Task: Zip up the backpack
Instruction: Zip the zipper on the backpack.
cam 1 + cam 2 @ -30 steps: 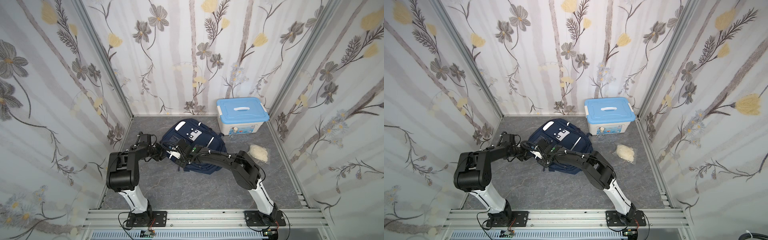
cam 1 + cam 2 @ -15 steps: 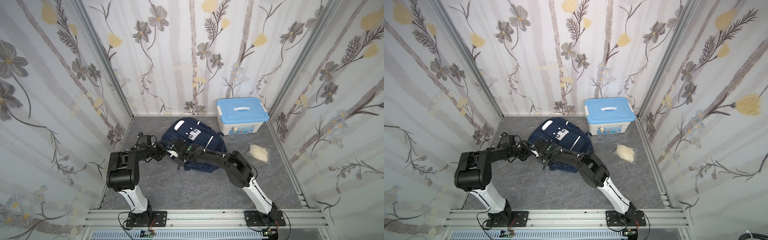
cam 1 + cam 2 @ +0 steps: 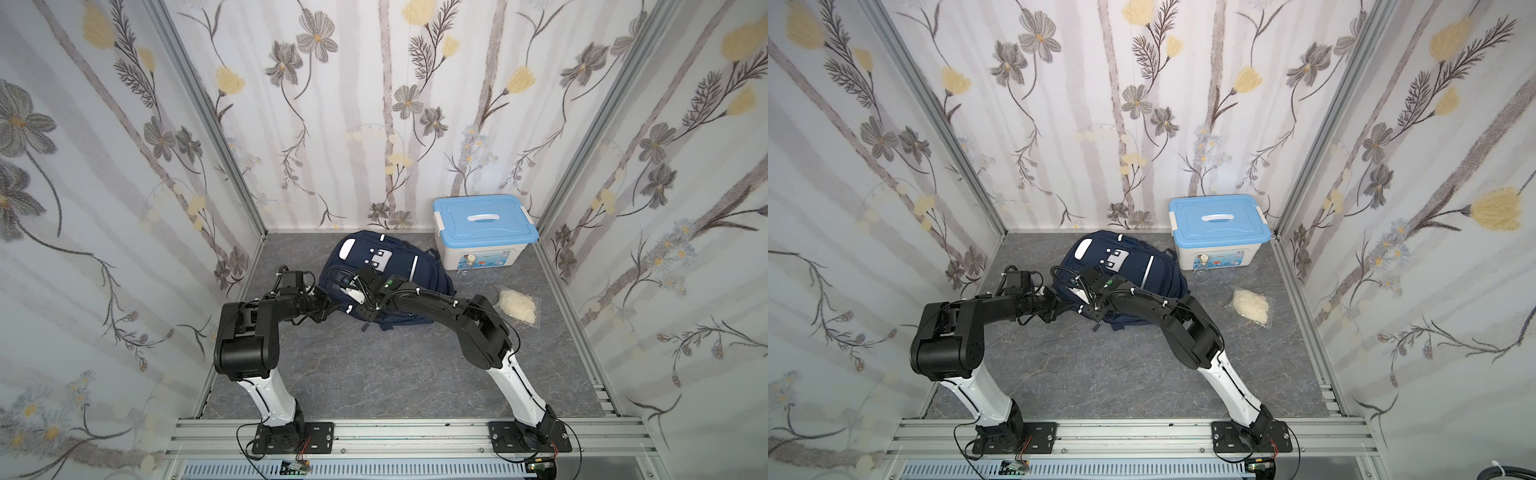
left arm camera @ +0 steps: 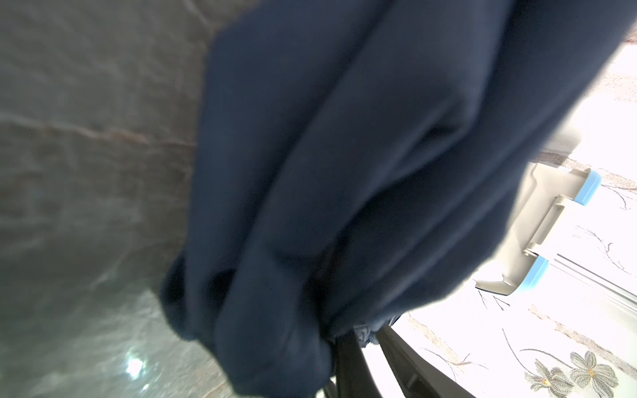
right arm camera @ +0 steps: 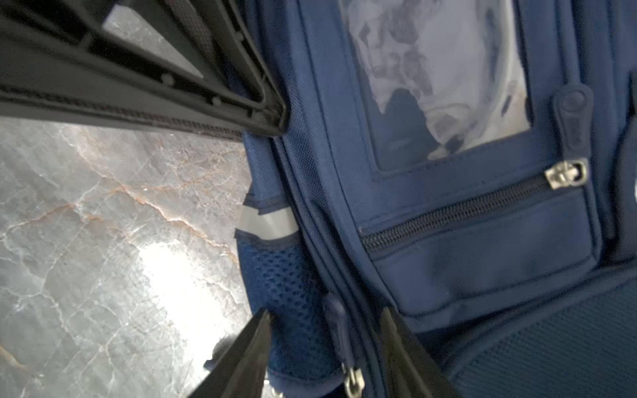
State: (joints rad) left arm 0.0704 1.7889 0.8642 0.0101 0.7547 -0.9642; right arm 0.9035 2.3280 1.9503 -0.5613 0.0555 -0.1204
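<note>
Backpack (image 3: pixel 395 266) lies on floor (image 3: pixel 374 365) beside blue-lidded box (image 3: pixel 484 230). Left gripper (image 3: pixel 328 306) pinches its fabric; right gripper (image 5: pixel 325 312) is open, astride zipper pull (image 5: pixel 339 327). Risk: right closes on mesh (image 5: pixel 286 282) instead of the pull, or left pinch slips and bag drags.

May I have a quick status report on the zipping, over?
Left gripper shut on backpack fabric. Right gripper open, jaws straddling a zipper pull. Nothing blocking the pull.

Tool (image 5: pixel 325 312) jaws apart, straddling backpack (image 5: pixel 482 275) zipper pull (image 5: pixel 339 330)
</note>
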